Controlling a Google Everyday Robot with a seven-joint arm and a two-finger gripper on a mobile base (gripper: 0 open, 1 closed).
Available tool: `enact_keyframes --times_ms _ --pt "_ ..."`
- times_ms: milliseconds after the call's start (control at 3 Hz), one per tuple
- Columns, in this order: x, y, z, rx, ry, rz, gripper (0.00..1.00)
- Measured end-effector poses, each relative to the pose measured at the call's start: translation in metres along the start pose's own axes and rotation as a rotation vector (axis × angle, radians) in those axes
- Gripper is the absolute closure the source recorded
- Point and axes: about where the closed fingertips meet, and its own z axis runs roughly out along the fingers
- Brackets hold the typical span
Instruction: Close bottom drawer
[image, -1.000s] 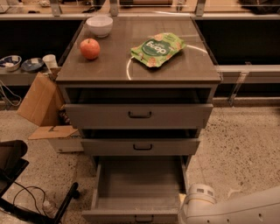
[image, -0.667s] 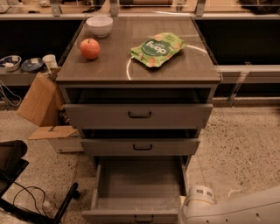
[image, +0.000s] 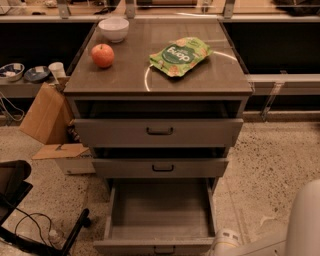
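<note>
The bottom drawer (image: 159, 212) is pulled far out of the grey cabinet, showing a plain, empty grey box interior. Its narrow front panel with a small dark bar handle (image: 164, 249) lies at the bottom edge of the view. The two drawers above it are each out a little: the middle drawer (image: 161, 168) and the top drawer (image: 159, 131). My gripper (image: 223, 243) is at the end of the white arm at the bottom right, just beside the right front corner of the bottom drawer. The frame edge cuts it off.
On the cabinet top sit a red apple (image: 102, 55), a white bowl (image: 113, 29) and a green snack bag (image: 180, 55). A cardboard box (image: 42, 116) leans left of the cabinet. A black chair base with cables (image: 30, 230) is on the floor at lower left.
</note>
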Motion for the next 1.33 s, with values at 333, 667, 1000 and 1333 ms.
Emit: enact_keyframes --times_ms 333,667,1000,1333 --pt "0.000 -0.008 0.067 -0.033 -0.047 0.012 0.55" --pt "-0.010 -0.036 0.090 0.004 -0.074 -0.001 0.79" --pt "-0.018 -0.077 0.103 0.079 -0.070 -0.032 1.00" --pt "-0.019 -0.083 0.104 0.095 -0.068 -0.039 1.00"
